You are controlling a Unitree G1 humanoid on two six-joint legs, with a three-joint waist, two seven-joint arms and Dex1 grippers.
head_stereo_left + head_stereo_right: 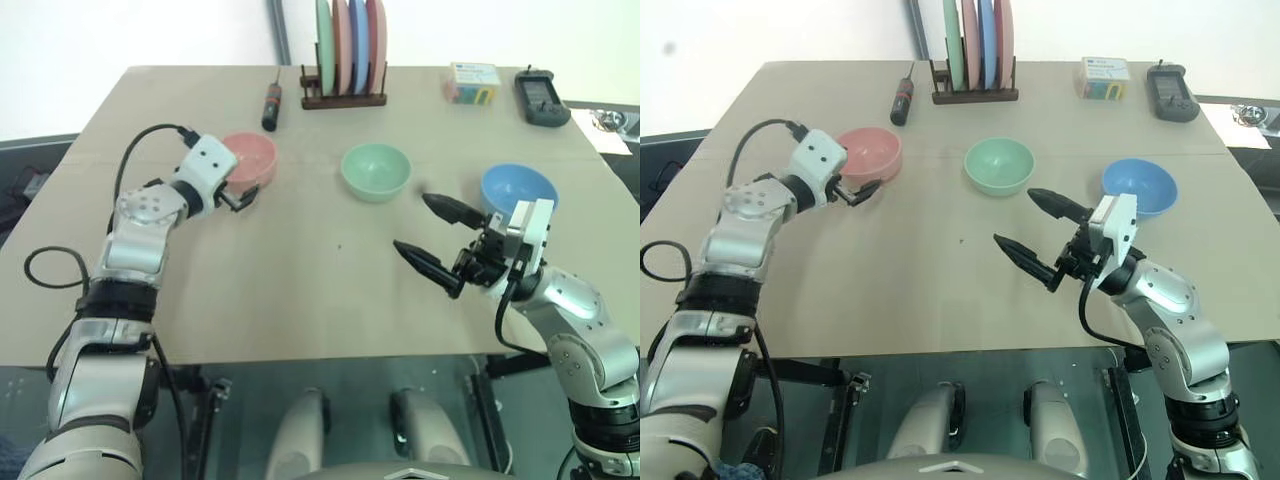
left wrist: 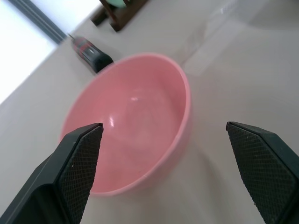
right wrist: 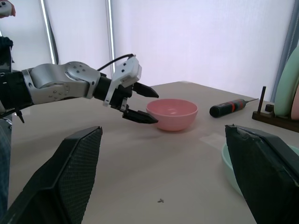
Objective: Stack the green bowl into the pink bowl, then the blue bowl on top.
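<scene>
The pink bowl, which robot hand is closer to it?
Left. The left gripper is open right beside the pink bowl. The right gripper, also open, is far across the table, nearer the blue bowl.

green bowl (image 3: 243, 175) largely hidden behind a right finger in the right wrist view. label on the box (image 1: 473, 82) near the table's (image 1: 300, 290) far right corner too small to read.

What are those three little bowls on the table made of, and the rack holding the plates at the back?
The pink bowl, green bowl and blue bowl look like plain matte plastic: even colour, thin rims, soft highlights only. The plate rack looks like dark-stained wood, though that is less certain.
</scene>
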